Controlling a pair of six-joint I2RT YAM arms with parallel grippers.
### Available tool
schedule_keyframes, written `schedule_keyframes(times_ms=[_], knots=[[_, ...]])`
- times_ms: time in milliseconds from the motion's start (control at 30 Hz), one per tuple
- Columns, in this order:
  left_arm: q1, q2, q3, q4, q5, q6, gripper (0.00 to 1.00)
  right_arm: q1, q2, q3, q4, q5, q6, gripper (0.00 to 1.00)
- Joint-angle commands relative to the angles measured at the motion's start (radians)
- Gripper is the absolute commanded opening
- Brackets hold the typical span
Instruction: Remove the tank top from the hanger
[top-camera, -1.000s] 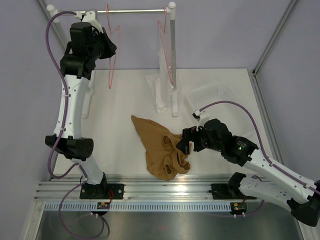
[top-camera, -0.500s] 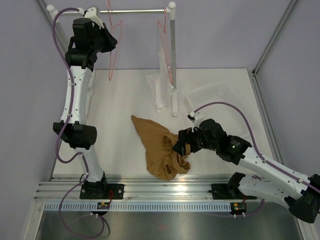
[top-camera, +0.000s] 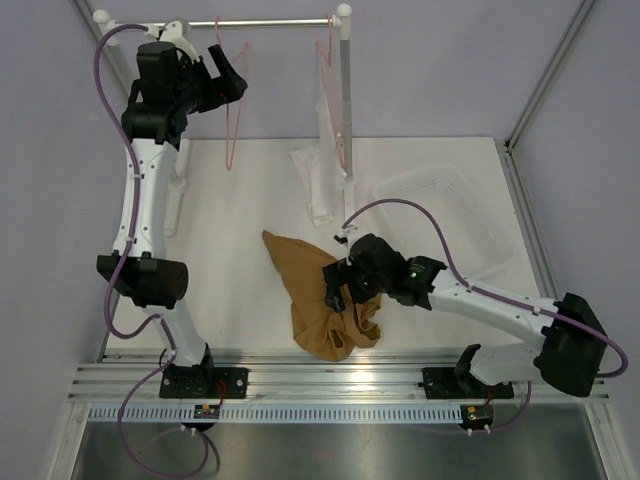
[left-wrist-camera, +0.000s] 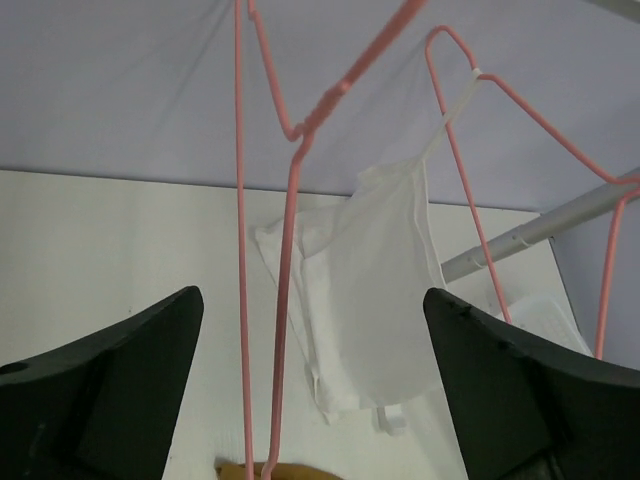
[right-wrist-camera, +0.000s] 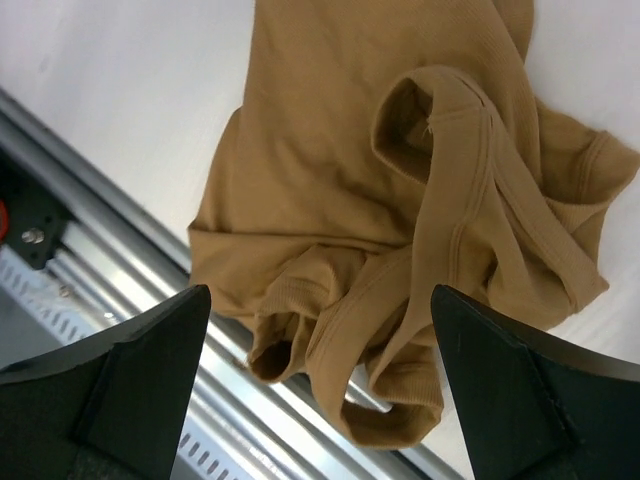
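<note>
The tan-brown tank top (top-camera: 318, 300) lies crumpled on the table near the front edge, off any hanger. In the right wrist view the tank top (right-wrist-camera: 400, 190) fills the frame, straps looped. My right gripper (top-camera: 336, 286) hovers open over its right side, with nothing between the jaws (right-wrist-camera: 320, 310). The thin pink hanger (top-camera: 232, 125) hangs bare from the rail. My left gripper (top-camera: 229, 73) is up beside it, open. In the left wrist view the hanger (left-wrist-camera: 290, 240) wires run between the spread jaws of that gripper (left-wrist-camera: 312, 305), touching neither.
A second pink hanger carrying the white sheer garment (top-camera: 326, 150) hangs by the stand's post (top-camera: 346, 110); the garment (left-wrist-camera: 385, 300) also shows ahead of the left wrist. A clear plastic basket (top-camera: 445, 200) sits at the right. The aluminium base rail (top-camera: 330, 375) runs along the near edge.
My left gripper has opened and let go of the pink hanger, which now hangs free on the rail. My right arm has swung left over the tank top, still open.
</note>
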Motion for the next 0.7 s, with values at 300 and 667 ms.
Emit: schedule_keyframes(times_ms=[300,667], knots=[[0.007,-0.594,-0.401,-0.124,-0.143,-0.13,0.99,0.115,0.447,0.283,-0.01,0.315,-0.094,0.99],[0.007,-1.013,-0.833,-0.171,-0.258,-0.024,0.99,0.133,0.656,0.278,0.01,0.319,-0.092,0.69]])
